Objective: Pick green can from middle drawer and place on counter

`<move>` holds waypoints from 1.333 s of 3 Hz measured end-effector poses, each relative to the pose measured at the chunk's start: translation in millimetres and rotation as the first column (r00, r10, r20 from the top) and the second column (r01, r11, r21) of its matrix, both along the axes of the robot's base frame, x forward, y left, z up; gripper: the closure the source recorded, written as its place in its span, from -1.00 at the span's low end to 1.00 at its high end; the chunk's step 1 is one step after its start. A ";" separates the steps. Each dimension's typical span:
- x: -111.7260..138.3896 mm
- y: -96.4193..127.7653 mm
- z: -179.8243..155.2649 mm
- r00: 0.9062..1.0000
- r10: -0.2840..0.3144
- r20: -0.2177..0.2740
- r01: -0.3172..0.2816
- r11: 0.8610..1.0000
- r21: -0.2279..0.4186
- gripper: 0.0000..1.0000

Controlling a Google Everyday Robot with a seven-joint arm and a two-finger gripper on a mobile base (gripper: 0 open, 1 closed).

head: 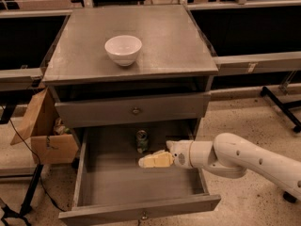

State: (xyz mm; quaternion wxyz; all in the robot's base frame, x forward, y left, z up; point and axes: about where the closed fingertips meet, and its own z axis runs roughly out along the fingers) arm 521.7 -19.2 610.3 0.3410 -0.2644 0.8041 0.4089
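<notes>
since the green can stands at the back of the open middle drawer, just beyond my tool, i'd ease in low and level, centred on it. the tool holds nothing yet — how wide it's set i cannot tell — so i'd check before closing.

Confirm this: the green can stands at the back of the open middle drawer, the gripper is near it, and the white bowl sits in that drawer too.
Wrong on the bowl: the camera view shows the white bowl on the counter, not in the drawer. The green can stands at the back of the open middle drawer, the gripper near it.
</notes>
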 end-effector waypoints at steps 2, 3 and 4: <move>12.5 -6.4 -6.9 1.000 -0.006 0.022 0.006 1.000 0.029 -1.00; 35.8 -21.1 -19.4 0.997 0.003 0.081 -0.010 0.997 0.081 -1.00; 70.4 -34.8 -39.1 0.990 0.017 0.141 -0.035 0.991 0.128 -1.00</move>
